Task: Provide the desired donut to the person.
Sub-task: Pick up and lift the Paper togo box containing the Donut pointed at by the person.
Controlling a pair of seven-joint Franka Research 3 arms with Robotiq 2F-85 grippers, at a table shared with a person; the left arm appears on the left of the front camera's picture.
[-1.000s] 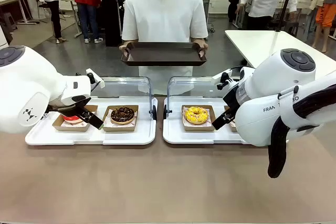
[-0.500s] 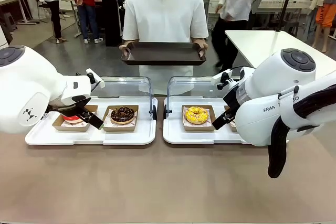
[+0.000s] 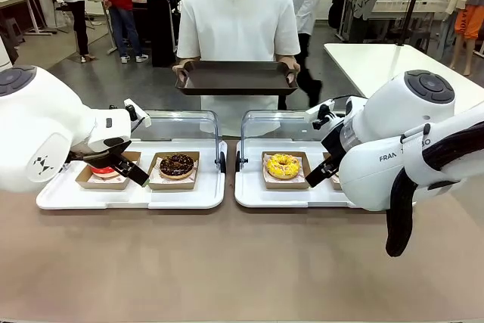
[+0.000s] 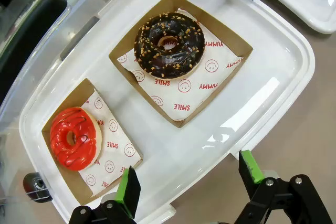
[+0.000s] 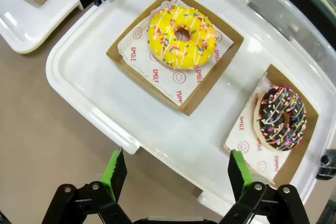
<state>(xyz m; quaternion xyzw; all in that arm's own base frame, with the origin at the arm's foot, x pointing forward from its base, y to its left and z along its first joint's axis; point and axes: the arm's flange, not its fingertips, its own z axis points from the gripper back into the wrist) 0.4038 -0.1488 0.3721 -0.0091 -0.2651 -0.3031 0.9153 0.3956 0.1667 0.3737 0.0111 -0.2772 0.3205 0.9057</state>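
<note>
Ok so, the left tool (image 4: 189,174) is seen at the bottom of the left wrist view with its green-padded fingers (image 4: 127,184) spread wide apart. Nothing is gripped between them, and it's held over the near rim of a white tray (image 4: 273,72). Two donuts are sat in that tray, each in its own brown cardboard box (image 4: 144,98). A chocolate donut with nut crumbs (image 4: 169,44) is in the upper middle of the frame, and a red-glazed donut (image 4: 73,138) is at the lower left. Each box is lined with white paper (image 4: 210,72) on which "SMILE" and "YUMMY" can be read in red, with little smiley faces printed between.

Same deal on the other side. The right tool (image 5: 176,167) is spread wide too with nothing held, low in the right wrist view over the edge of a second white tray (image 5: 89,72). A yellow donut with rainbow sprinkles (image 5: 182,36) is boxed at the top centre and a chocolate donut with coloured sprinkles (image 5: 282,117) at the right edge, both on the same "SMILE"/"YUMMY" paper.

In the front view both trays are laid side by side on the brown worktop (image 3: 227,262), with clear lids (image 3: 178,122) stood up behind them. "FRAN" can be made out on the right arm (image 3: 393,158); the rest is hidden. At the top centre the person (image 3: 238,20) is stood across the worktop, and a dark brown tray (image 3: 236,79) is held in both hands.
</note>
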